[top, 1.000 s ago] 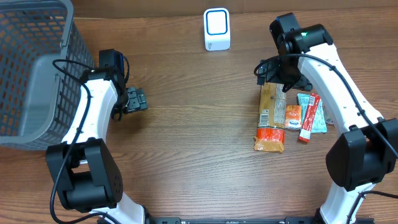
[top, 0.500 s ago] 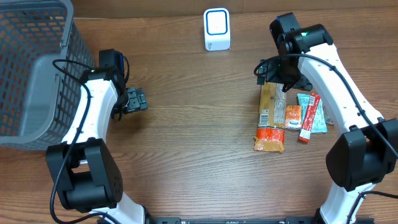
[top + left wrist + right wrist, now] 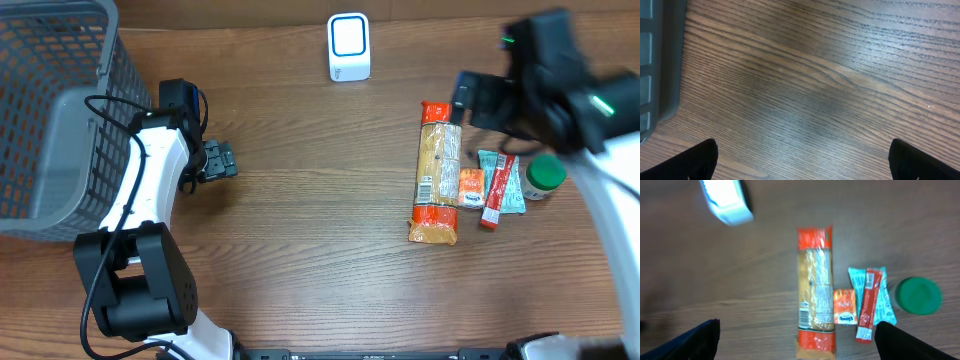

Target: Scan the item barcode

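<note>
While left gripper (image 3: 804, 161) and right gripper (image 3: 800, 342) gape empty, bare table (image 3: 310, 220) separates basket (image 3: 60, 110) from packet (image 3: 438, 170)

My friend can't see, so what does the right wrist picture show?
A long packet with red ends lies on a wooden table, seen blurrily from above. To its right are an orange packet, a red stick packet on a teal packet, and a green lid. A white scanner sits top left; the open right gripper holds nothing.

Surface stock:
- grey mesh basket (image 3: 60, 60): one
- white scanner (image 3: 349, 46): one
- long orange-ended packet (image 3: 438, 170): one
- small orange sachet (image 3: 471, 187): one
- red stick sachet (image 3: 496, 190): one
- teal packet (image 3: 516, 196): one
- green-lidded container (image 3: 546, 176): one
</note>
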Controlling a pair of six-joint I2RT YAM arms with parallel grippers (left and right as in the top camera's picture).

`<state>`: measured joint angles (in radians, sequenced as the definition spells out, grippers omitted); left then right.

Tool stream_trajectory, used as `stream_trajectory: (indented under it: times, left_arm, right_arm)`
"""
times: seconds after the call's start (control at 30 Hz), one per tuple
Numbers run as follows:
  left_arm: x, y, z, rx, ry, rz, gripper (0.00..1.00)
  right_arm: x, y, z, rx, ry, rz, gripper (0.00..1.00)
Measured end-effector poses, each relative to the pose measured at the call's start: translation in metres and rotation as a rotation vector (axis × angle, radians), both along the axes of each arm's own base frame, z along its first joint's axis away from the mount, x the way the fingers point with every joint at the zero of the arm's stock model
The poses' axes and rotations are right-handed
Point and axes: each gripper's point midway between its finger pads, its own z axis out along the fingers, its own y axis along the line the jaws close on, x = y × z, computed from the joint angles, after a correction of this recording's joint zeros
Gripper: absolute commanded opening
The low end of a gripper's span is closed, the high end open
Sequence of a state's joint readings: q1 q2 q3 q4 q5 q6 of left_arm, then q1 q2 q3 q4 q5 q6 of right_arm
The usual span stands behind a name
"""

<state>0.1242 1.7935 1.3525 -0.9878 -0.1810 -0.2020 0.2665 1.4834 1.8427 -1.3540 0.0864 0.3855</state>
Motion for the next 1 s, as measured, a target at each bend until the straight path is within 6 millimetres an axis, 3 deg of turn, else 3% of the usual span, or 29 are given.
stream_trajectory:
  times: [0.2, 0.43, 0.57, 0.7, 0.87, 1.0]
  left_arm:
    - [0.000, 0.000, 0.000, 0.000, 0.000, 0.000, 1.00]
    - [0.000, 0.000, 0.000, 0.000, 0.000, 0.000, 1.00]
    - [0.000, 0.000, 0.000, 0.000, 0.001, 0.000, 1.00]
    - [0.000, 0.000, 0.000, 0.000, 0.000, 0.000, 1.00]
    - [0.000, 0.000, 0.000, 0.000, 0.001, 0.000, 1.00]
    - [0.000, 0.000, 0.000, 0.000, 0.000, 0.000, 1.00]
  right_arm:
    - [-0.074, -0.032, 0.088, 0.031, -0.293, -0.047, 1.00]
    - [-0.162, -0.062, 0.138, 0.087, -0.540, -0.079, 1.00]
    - [-0.207, -0.081, 0.134, 0.097, -0.639, -0.131, 1.00]
    - [-0.226, -0.091, 0.106, 0.096, -0.700, -0.182, 1.00]
    - [-0.225, -0.095, 0.077, 0.109, -0.814, -0.222, 1.00]
    - [-0.205, -0.094, 0.065, 0.126, -0.968, -0.229, 1.00]
